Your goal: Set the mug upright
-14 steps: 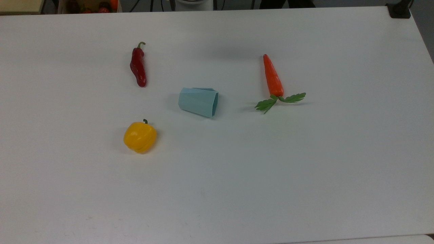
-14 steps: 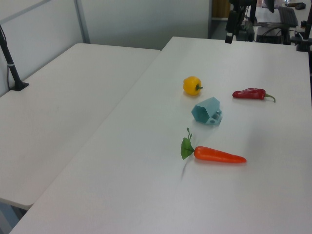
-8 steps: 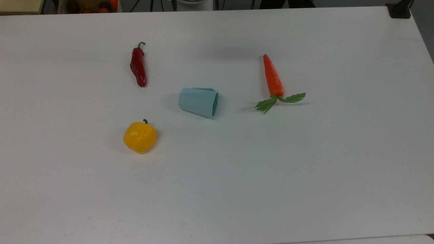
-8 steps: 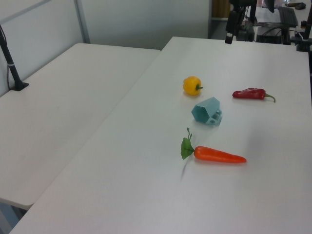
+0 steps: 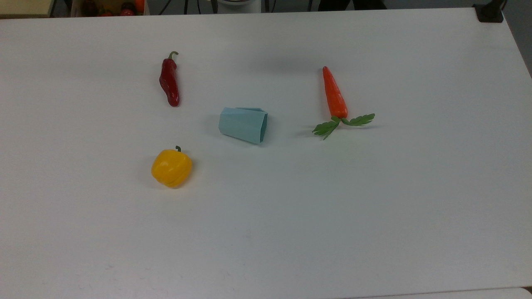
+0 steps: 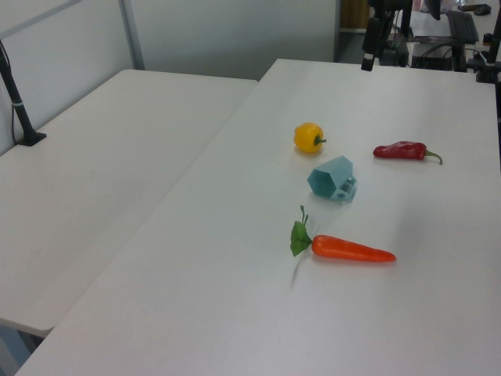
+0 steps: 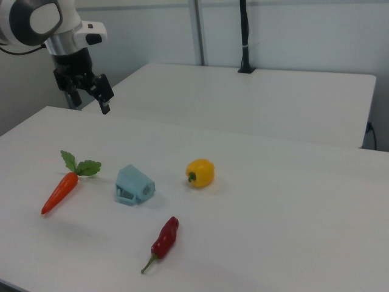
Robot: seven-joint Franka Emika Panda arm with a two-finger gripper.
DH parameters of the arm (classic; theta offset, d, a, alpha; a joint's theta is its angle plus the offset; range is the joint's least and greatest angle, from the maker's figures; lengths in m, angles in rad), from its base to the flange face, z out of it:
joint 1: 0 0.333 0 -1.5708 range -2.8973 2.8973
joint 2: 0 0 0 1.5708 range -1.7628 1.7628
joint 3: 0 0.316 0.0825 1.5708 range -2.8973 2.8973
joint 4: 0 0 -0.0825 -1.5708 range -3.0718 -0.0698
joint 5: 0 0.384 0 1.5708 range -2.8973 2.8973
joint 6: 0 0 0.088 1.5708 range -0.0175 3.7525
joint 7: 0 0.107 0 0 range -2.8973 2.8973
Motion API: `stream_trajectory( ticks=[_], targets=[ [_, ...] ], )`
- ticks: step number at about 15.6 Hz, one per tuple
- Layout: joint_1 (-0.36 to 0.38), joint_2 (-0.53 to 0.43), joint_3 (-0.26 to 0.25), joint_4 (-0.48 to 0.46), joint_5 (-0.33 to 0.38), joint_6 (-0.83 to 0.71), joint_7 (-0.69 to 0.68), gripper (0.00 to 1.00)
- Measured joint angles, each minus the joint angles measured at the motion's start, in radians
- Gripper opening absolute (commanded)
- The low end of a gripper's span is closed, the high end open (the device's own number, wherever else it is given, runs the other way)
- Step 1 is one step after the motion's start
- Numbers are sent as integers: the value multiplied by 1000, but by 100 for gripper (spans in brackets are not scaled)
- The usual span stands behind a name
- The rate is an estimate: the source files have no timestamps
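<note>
Nothing has moved since the earlier frames: every object on the table (image 5: 374, 207) occupies the same position in the top view and the left view.

Largest item: the white table, one in use, with a second white table (image 6: 94, 180) beside it in the left view and behind it in the right view. The right view shows the robot arm (image 7: 42, 21) raised above the table's far corner, with its gripper (image 7: 88, 91) pointing down; the two dark fingers (image 7: 104, 96) stand apart and hold nothing. In the left view the gripper (image 6: 374, 35) hangs at the top edge, well apart from all objects.

Object count: one carrot (image 5: 333, 94), one mug (image 5: 243, 125), one red chili pepper (image 5: 169, 81), one yellow bell pepper (image 5: 171, 167).

The mug lies on its side near the table's middle, between the chili pepper and the carrot, touching neither. It is pale blue-teal, with flat angular facets tapering to a narrower end. In the top view the wider end faces the top view's right, toward the carrot's green leaves (image 5: 343, 123). The left view shows the mug (image 6: 333, 178) with a small handle tab low against the table; the right view shows the mug (image 7: 134, 185) resting likewise.
</note>
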Motion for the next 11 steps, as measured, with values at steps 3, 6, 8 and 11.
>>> stream_trajectory(
  ticks=[3, 6, 8, 11],
  targets=[
    [1, 2, 0, -2, 0, 0, -1, 100],
    [23, 21, 3, -3, -10, 4, -2, 100],
    [46, 45, 3, -4, -23, 38, 25, 100],
    [79, 90, 4, -2, -94, 68, 139, 100]
  ],
)
